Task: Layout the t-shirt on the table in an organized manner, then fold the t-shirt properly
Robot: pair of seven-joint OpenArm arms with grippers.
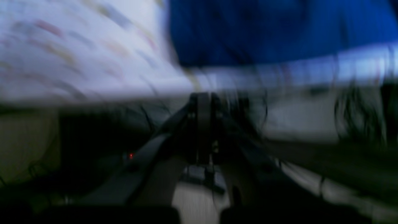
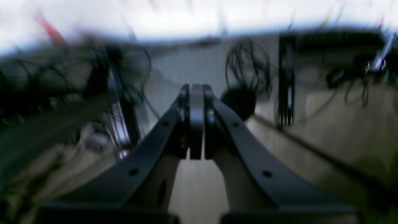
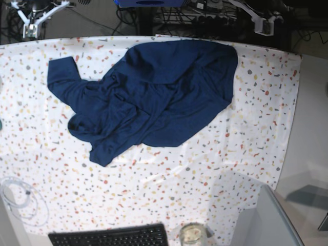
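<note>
- Navy t-shirt (image 3: 148, 100) lies crumpled, unfolded, on far half of speckled table (image 3: 246, 148).
- Left gripper (image 1: 203, 96) & right gripper (image 2: 196, 90): both closed tight, empty, off the table.

You will find no text, label, brand, number or sign that can be read in any of the three views. The plain dark navy blue soft fabric t-shirt (image 3: 148, 97) carries no print. On the flat black plastic keyboard (image 3: 110, 237) at the lower edge of the base view, the key legends are too small to make out. Both wrist views are smeared with motion blur, so nothing there can be read either.
</note>
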